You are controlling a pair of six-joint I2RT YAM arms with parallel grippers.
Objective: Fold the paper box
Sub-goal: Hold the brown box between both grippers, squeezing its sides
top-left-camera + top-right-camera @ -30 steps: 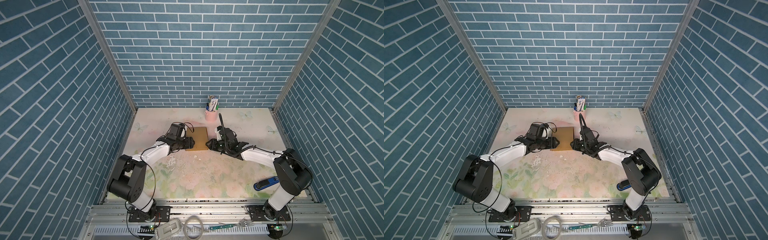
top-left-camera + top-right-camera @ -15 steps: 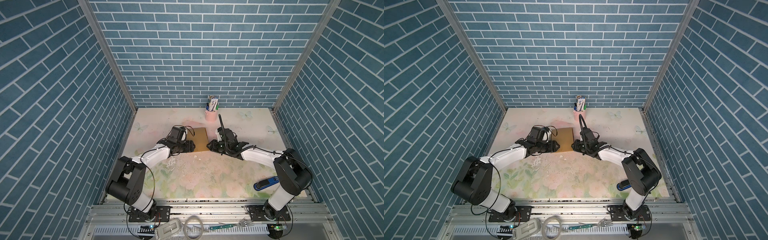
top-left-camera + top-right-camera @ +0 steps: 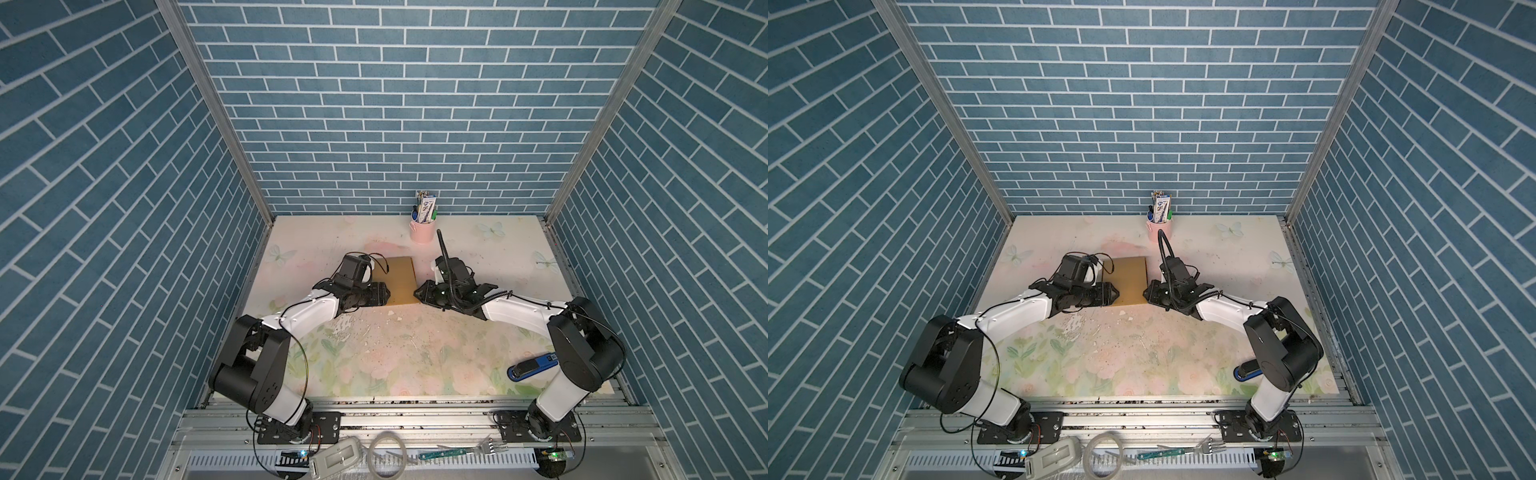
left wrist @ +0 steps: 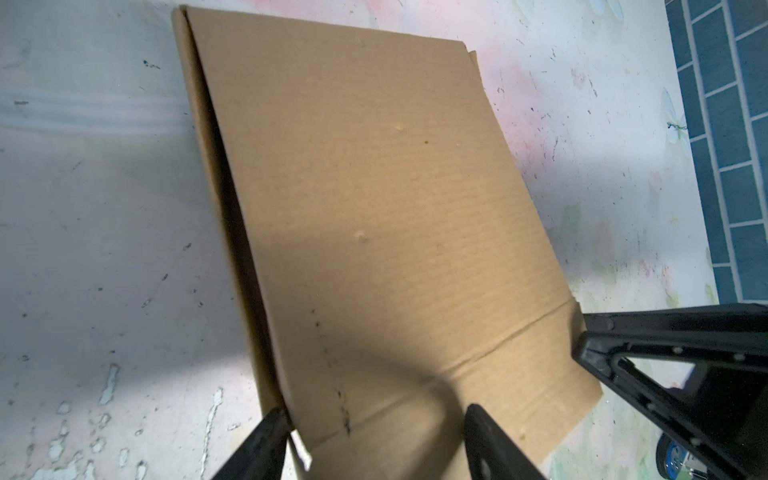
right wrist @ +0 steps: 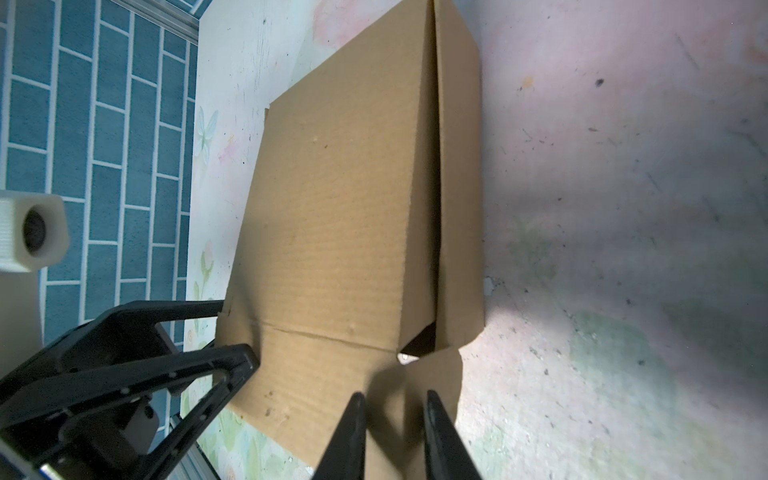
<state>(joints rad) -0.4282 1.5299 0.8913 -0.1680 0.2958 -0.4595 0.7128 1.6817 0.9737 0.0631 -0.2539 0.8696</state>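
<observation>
Floral tabletop, and the paper box sits with its sides up and its near end still open around the middle, toward the far side. Left fingers are spread wide at its near left corner. Right fingers are nearly together over the near right flap, can't tell if they're actually pinching it.
</observation>
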